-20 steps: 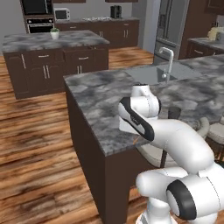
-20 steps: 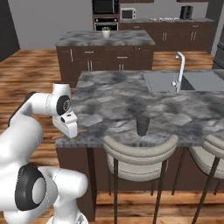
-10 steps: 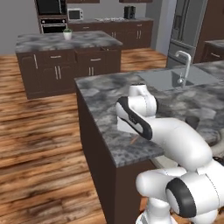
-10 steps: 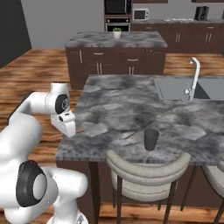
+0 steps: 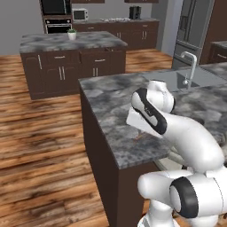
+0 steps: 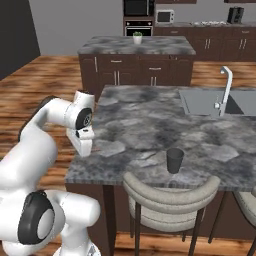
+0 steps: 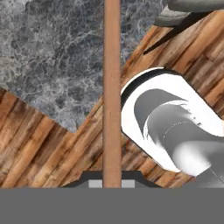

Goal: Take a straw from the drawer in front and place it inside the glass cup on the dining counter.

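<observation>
In the hand view the straw (image 7: pixel 112 87) is a thin reddish-brown stick running straight up from between my gripper's (image 7: pixel 112 181) tips, which are shut on it. Below it lie the mottled stone top and the wood floor. My gripper (image 6: pixel 85 149) hangs at the near left corner of the dining counter (image 6: pixel 145 125), pointing down over its edge (image 5: pixel 138 128). The glass cup (image 6: pixel 174 160), dark and see-through, stands upright near the counter's front edge, well to the right of the hand. A drawer (image 5: pixel 101 58) in the far island looks slightly pulled out.
A steel sink (image 6: pixel 207 102) with a tap (image 6: pixel 226 85) sits at the counter's far right. Padded stools (image 6: pixel 170 192) stand tucked under its near edge. The grey-topped island (image 6: pixel 137 47) with a potted plant (image 6: pixel 137 36) lies beyond, with open wood floor (image 5: pixel 40 133) to the left.
The whole picture has shifted, so the base has driven: island and counter have slid across both base views. The arm has moved too, with the straw still gripped.
</observation>
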